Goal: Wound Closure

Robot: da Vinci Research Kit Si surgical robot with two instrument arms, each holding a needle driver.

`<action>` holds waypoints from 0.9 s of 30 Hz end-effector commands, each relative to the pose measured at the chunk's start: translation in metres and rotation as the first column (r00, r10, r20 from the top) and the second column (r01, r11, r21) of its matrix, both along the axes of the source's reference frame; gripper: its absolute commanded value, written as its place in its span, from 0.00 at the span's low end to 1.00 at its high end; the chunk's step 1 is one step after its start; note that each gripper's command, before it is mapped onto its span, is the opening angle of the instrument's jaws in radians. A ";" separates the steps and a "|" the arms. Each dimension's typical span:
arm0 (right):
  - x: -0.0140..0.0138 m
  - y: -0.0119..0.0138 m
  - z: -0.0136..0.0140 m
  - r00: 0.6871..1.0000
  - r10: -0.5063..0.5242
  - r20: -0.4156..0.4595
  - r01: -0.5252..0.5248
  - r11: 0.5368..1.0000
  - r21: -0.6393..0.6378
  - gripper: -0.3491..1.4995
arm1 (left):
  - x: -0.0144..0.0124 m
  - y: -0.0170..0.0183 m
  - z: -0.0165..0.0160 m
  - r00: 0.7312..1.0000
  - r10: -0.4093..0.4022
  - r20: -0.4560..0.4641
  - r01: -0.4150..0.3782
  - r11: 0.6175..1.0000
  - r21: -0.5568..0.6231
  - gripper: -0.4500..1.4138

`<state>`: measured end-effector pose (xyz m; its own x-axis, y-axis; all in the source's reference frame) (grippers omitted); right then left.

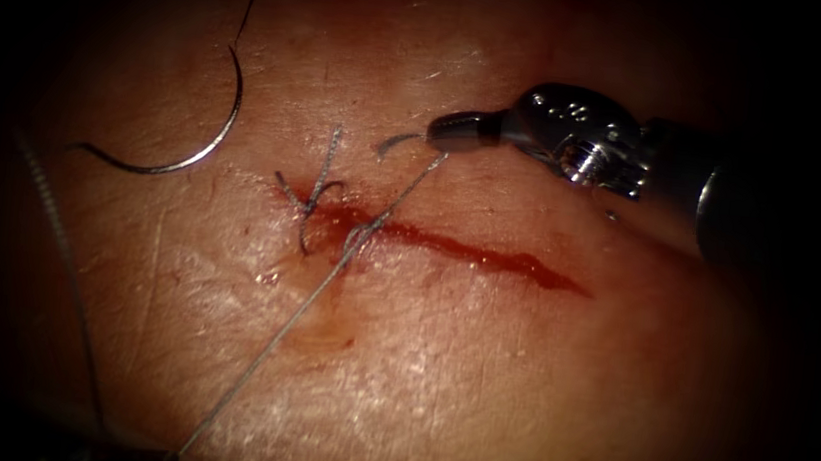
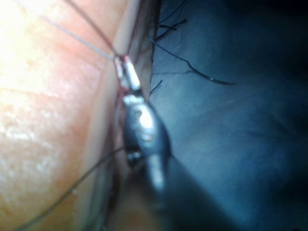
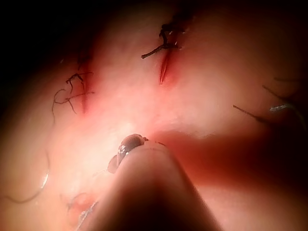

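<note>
Gripping the thread (image 1: 325,283) taut from both ends across the cut (image 1: 469,249), the right gripper (image 1: 440,135) and left gripper (image 2: 124,67) left the needle (image 1: 200,145) lying loose on the tissue (image 1: 478,368), upper left.

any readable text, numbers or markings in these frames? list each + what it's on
No readable text in any of the three views.
Right gripper: small engraved marks on its metal wrist housing, too small to read. It is shut on the thread, above the cut.
Left gripper: no marking visible; shut on the thread.
Needle: lying free on the tissue, left of the cut, unmarked.
</note>
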<state>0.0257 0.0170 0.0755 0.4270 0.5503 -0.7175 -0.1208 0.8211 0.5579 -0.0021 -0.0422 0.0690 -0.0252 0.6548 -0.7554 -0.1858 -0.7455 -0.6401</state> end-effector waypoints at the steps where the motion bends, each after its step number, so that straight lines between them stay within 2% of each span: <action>1: 0.0008 -0.0004 0.0004 1.000 0.001 0.000 -0.001 1.000 0.000 0.00 | 0.0001 -0.0018 0.0004 1.000 0.000 -0.008 0.000 1.000 0.009 0.00; 3: 0.0006 -0.0002 0.0005 1.000 0.013 0.024 -0.013 1.000 -0.012 0.00 | -0.0002 -0.0024 0.0006 1.000 -0.001 -0.012 0.002 1.000 0.011 0.00; 5: -0.0003 0.0010 0.0009 0.997 0.055 0.060 -0.053 0.998 -0.042 0.00 | -0.0006 -0.0030 0.0011 1.000 -0.006 -0.017 0.006 1.000 0.016 0.00; 9: -0.0024 0.0033 0.0021 0.991 0.111 0.073 -0.105 0.991 -0.083 0.00 | -0.0002 -0.0036 0.0014 1.000 -0.005 -0.014 0.005 1.000 0.023 0.00; 17: -0.0029 0.0036 0.0032 0.986 0.147 0.082 -0.138 0.984 -0.114 0.00 | 0.0007 -0.0040 0.0016 1.000 0.001 -0.011 0.000 1.000 0.025 0.00; 21: -0.0018 0.0028 0.0034 0.996 0.073 0.044 -0.069 0.993 -0.092 0.00 | -0.0004 -0.0026 0.0006 1.000 -0.009 -0.021 0.010 0.999 0.040 0.00; 22: -0.0010 0.0022 0.0031 1.000 0.004 0.008 -0.003 0.992 -0.126 0.00 | -0.0013 -0.0017 0.0000 1.000 -0.018 -0.023 0.019 0.998 0.054 0.00; 24: -0.0006 0.0011 0.0026 0.998 -0.016 -0.059 0.007 0.990 -0.142 0.00 | -0.0021 -0.0009 -0.0003 1.000 -0.013 -0.020 0.014 0.999 0.049 0.00; 25: -0.0006 0.0007 0.0024 0.997 -0.014 -0.079 0.002 0.989 -0.145 0.21 | -0.0024 -0.0006 -0.0004 1.000 -0.011 -0.019 0.012 0.999 0.046 0.00; 27: -0.0007 -0.0003 0.0019 0.995 -0.005 -0.103 -0.011 0.989 -0.150 0.50 | -0.0031 -0.0001 -0.0006 1.000 -0.011 -0.019 0.012 0.999 0.044 0.00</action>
<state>0.0241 0.0168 0.0765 0.3279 0.4283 -0.8420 -0.0755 0.9004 0.4286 -0.0058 -0.0407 0.0679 -0.0291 0.6828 -0.7300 -0.2036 -0.7191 -0.6644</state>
